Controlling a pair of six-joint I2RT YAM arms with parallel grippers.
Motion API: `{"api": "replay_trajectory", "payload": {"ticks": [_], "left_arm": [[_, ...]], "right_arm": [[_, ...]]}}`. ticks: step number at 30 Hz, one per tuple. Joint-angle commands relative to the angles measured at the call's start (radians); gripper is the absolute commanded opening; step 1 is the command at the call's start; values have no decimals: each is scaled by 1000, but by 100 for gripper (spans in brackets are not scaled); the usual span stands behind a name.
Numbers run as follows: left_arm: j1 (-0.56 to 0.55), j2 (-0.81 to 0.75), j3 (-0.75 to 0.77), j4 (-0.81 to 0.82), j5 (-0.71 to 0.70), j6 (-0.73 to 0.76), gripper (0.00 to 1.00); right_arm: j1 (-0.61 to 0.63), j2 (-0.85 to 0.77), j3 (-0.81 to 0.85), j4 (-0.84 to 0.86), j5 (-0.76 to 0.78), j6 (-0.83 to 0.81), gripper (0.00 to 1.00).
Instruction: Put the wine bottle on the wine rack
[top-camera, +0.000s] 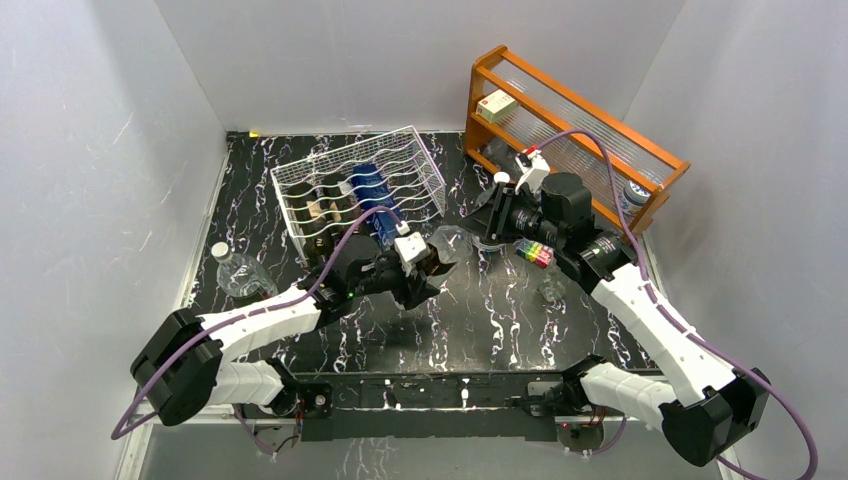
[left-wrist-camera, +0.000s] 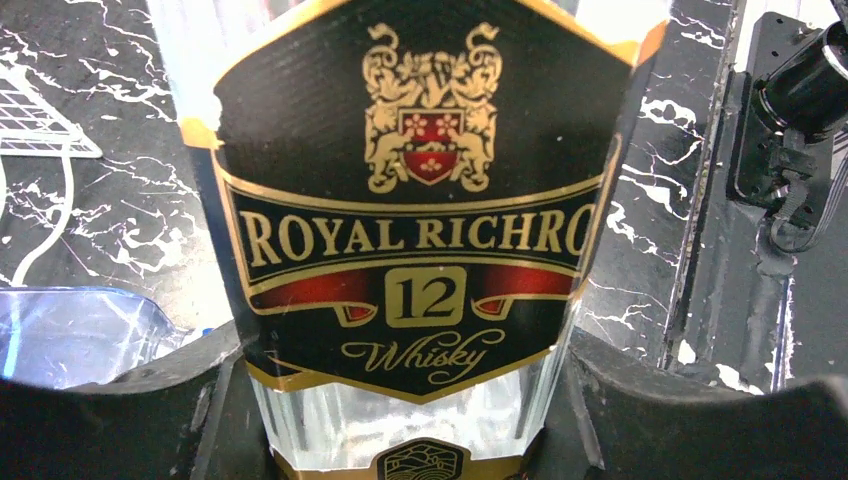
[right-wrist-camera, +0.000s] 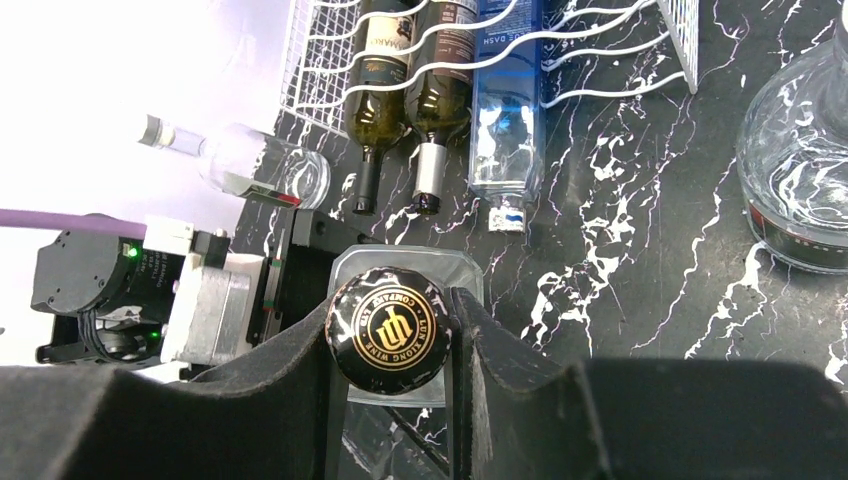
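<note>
A clear wine bottle (top-camera: 456, 241) with a black-and-gold label (left-wrist-camera: 415, 200) hangs steeply tilted above the table, held between both arms. My left gripper (top-camera: 430, 264) is shut on its body: in the left wrist view its dark fingers (left-wrist-camera: 130, 400) press against both sides of the glass (left-wrist-camera: 400, 420). My right gripper (right-wrist-camera: 392, 312) is shut on the round black-and-gold cap (right-wrist-camera: 390, 330). The white wire wine rack (top-camera: 405, 160) stands behind the left gripper, holding two dark bottles (right-wrist-camera: 385, 60) and a blue one (right-wrist-camera: 505, 100).
An orange wooden shelf (top-camera: 600, 125) with a small box (top-camera: 497, 105) stands at the back right. A clear bottle (top-camera: 238, 272) stands at the left edge. A round glass decanter (right-wrist-camera: 800, 190) and a small colourful block (top-camera: 535, 252) sit near the right arm.
</note>
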Motion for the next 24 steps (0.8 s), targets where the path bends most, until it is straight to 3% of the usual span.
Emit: {"api": "replay_trajectory", "payload": {"ticks": [1,3,5,6,11,18,24], "left_arm": [[0,-32,22,61,26,26,43],[0,-39,26,57,21,39,31],[0,-42,35,38,19,60,6],[0,-43,45,28,9,66,0],[0,-72,51,12,-13,125,0],[0,-184,61,16,-150,303,0],[-1,-263,58,58,-214,542,0]], "right_arm": [[3,-46,58,195,-102,68,0],[2,-44,57,198,-114,64,0],[2,-44,58,198,-126,57,0],[3,-43,58,198,-130,52,0],[3,-44,66,169,-131,12,1],[3,-50,87,68,-125,-101,55],[2,-22,156,-60,-177,-225,72]]}}
